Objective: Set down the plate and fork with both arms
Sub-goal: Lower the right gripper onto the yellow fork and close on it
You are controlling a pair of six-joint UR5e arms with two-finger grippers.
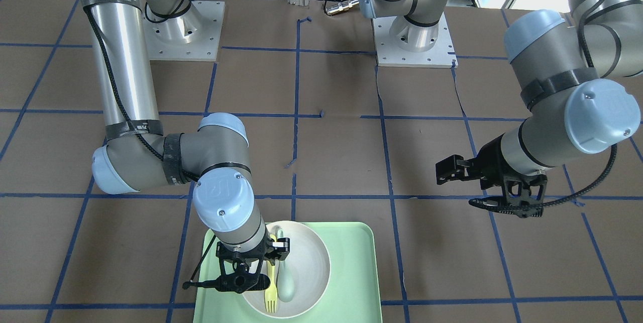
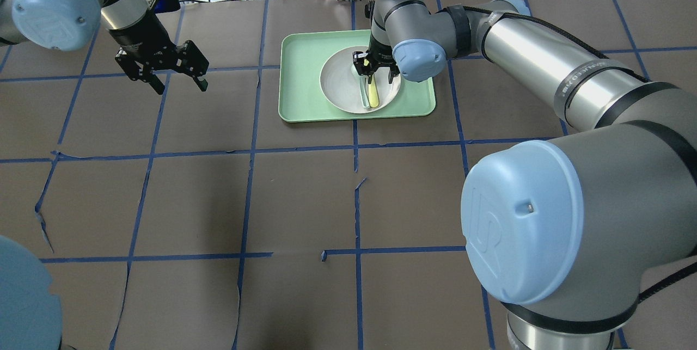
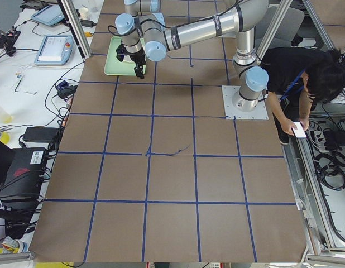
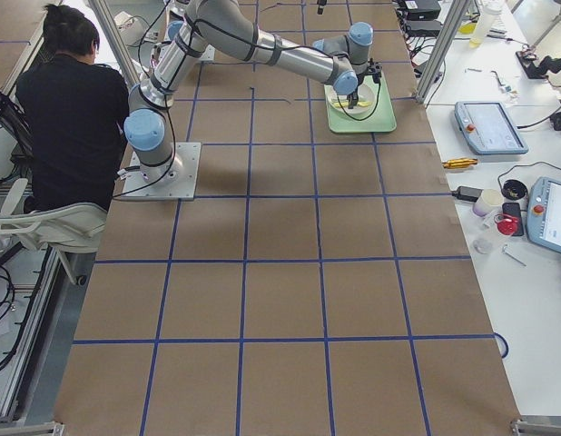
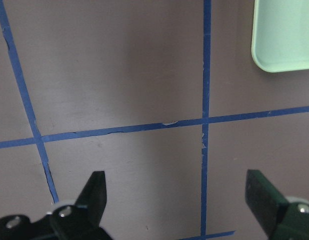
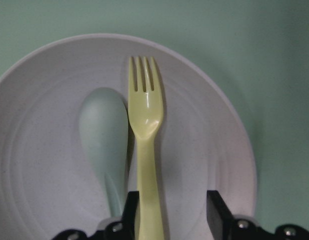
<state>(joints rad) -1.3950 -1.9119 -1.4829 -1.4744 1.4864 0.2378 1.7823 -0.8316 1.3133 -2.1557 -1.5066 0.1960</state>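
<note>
On tray (image 6: 244, 50), plate (image 6: 204, 150) with fork (image 6: 147, 150) and spoon (image 6: 102, 135); right fingers (image 6: 217, 215) apart astride fork, left fingers (image 5: 97, 192) apart.

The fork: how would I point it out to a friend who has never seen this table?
Find the mint-green tray on the brown table; a round white plate sits in it. Two utensils lie side by side in the plate, under the right gripper. The fork is the pale-yellow one with tines; its neighbour is a grey-green spoon with a smooth bowl.
</note>
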